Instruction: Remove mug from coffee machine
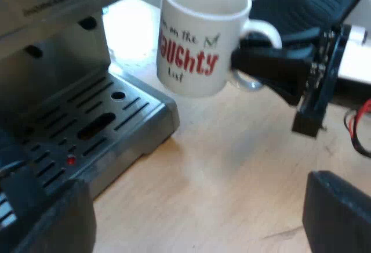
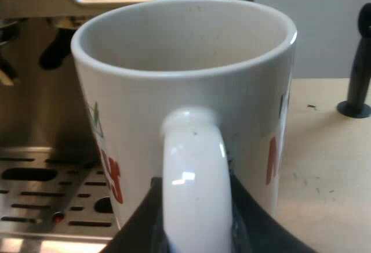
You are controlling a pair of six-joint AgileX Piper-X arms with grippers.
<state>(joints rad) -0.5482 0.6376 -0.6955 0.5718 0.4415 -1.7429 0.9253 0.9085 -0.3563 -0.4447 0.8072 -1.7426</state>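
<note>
The white mug (image 1: pixel 197 38) with red lettering hangs just beyond the corner of the espresso machine's drip tray (image 1: pixel 98 125), over the wooden table. My right gripper (image 1: pixel 261 64) is shut on the mug's handle (image 2: pixel 194 177), one black finger (image 2: pixel 136 224) on each side of it. The mug (image 2: pixel 185 85) is upright and looks empty inside. Nearer the camera, my left gripper (image 1: pixel 191 218) stands open low over the table beside the tray, with nothing between its fingers.
The machine's steel front (image 2: pixel 35 73) and slotted tray (image 2: pixel 46 189) rise just behind the mug. A black upright post (image 2: pixel 359 61) stands on the table (image 1: pixel 232 166) beyond it. A dark chair (image 1: pixel 313 3) sits past the table's edge.
</note>
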